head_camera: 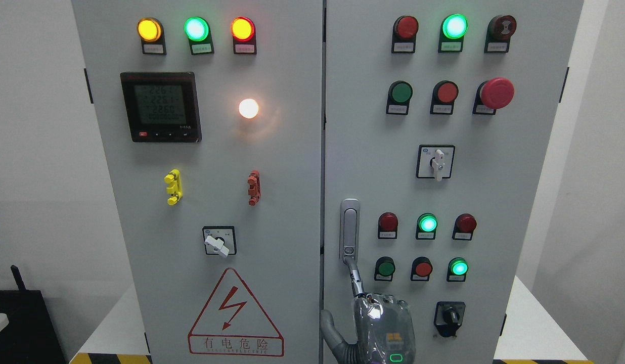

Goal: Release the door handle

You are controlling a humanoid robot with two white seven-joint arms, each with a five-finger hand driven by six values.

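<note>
right hand [375, 316] below door handle [349, 230], index fingertip [351, 264] touching its lower end, grasping nothing, fingers loose; red and green buttons [422, 269] just beside; warning triangle [235, 316] left.

The hand [381, 323] sits just below the door handle [349, 230].

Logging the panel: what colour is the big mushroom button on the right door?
Red; the mushroom button shows clearly in the head view.
</note>
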